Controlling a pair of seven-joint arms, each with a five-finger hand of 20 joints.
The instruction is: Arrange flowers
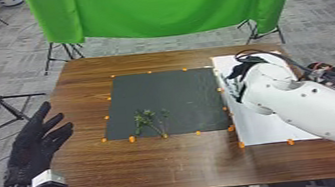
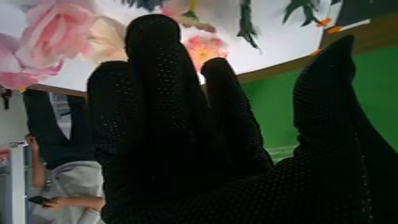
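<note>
flowers [image 2: 62,37] risk crushing if the right hand [image 2: 195,182], fingers [image 2: 162,75] only partly open, like the left hand [image 1: 32,150], descends off-target.

No readable text or numbers.

Head view: the right hand [image 1: 247,65] is partly hidden by its white arm [image 1: 299,100]; the sprigs [image 1: 145,118] are too small to identify; the top edge cuts off the green cloth [image 1: 164,6]. Right wrist view: pink flowers [image 2: 57,34] run past the edge.
</note>
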